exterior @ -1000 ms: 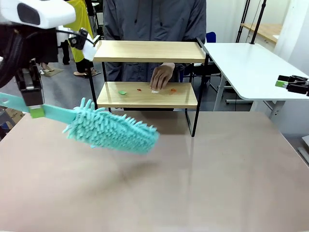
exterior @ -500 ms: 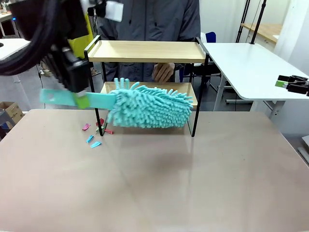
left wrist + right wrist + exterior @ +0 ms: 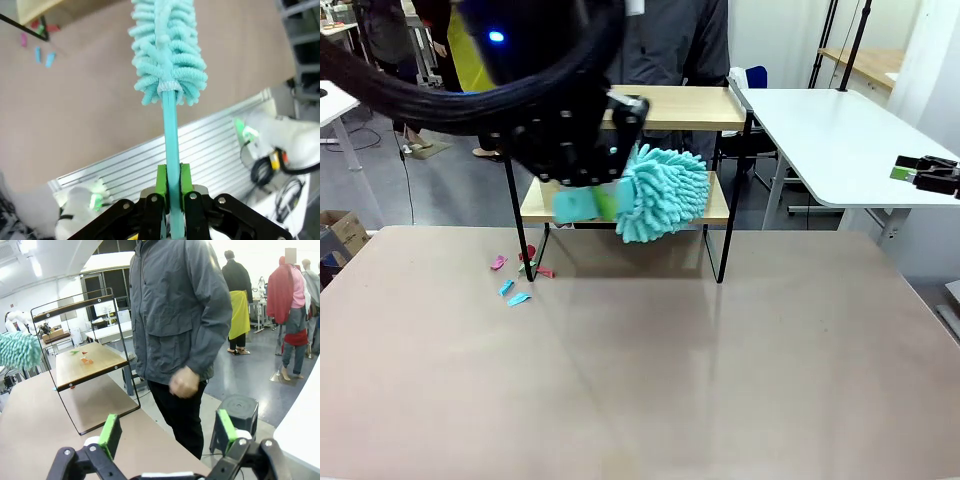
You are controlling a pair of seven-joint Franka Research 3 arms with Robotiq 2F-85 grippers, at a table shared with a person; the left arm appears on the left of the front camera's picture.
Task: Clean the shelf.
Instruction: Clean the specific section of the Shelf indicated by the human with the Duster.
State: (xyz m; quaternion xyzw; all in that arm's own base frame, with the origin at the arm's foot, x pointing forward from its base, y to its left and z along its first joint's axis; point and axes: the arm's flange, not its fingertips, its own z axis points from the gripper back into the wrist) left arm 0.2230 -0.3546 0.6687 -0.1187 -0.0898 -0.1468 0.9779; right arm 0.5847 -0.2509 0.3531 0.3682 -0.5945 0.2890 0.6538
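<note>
Our left claw (image 3: pixel 172 184) is clamped tight on the teal duster's (image 3: pixel 660 192) handle. Its arm hides much of the shelf (image 3: pixel 692 107), which stands mid far edge of the tabletop (image 3: pixel 720 380). Our right claw (image 3: pixel 168 431) gapes wide, holding nothing.

Your left arm (image 3: pixel 555 135) reaches in from the left and across the middle, its wrist raised and aimed nearly straight down. Your left gripper (image 3: pixel 170 177) is clamped tight, green pads (image 3: pixel 161 180) pinching the duster handle (image 3: pixel 172 130). Your right gripper (image 3: pixel 168 430) sits off at the right, jaws spread wide, holding nothing.
</note>
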